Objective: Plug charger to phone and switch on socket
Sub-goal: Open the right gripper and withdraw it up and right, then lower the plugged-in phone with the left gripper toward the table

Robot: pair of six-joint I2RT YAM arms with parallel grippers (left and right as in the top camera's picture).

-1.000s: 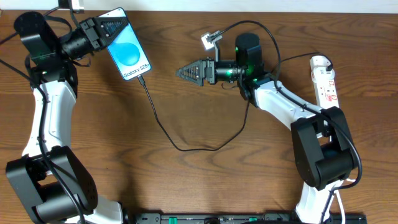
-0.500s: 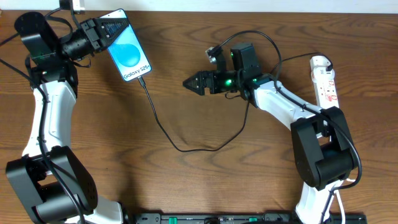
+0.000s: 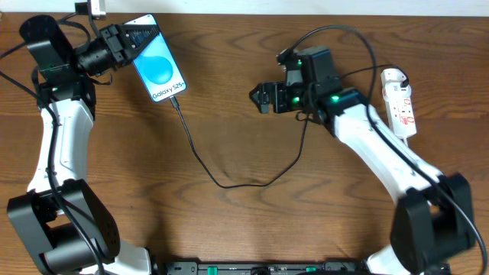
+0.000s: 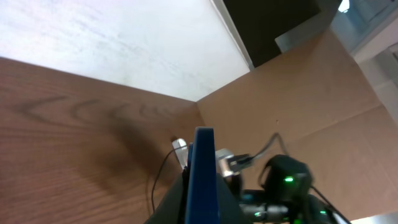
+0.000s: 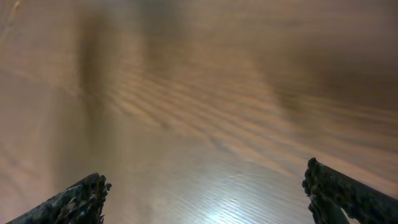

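The phone [image 3: 162, 65], its light blue screen lit, is held tilted above the table at the far left. My left gripper [image 3: 147, 32] is shut on its upper end. In the left wrist view the phone [image 4: 204, 152] shows edge-on between the dark fingers [image 4: 177, 202]. The charger [image 3: 200, 162], a thin black cable, meets the phone's lower edge with its plug tip [image 3: 176, 98] and loops across the table toward the right arm. The white socket [image 3: 401, 98] lies at the far right. My right gripper [image 3: 262, 97] hangs open and empty mid-table, with both fingers [image 5: 74, 200] over bare wood.
The socket's white cord [image 3: 386, 70] leaves its near end. The table's far edge [image 3: 229, 11] runs just behind the phone. The right arm [image 4: 285, 182], with green lights, shows beyond the phone in the left wrist view.
My right gripper has drawn back to the right, away from the phone, and its wrist has turned. The left gripper and the phone have stayed put.
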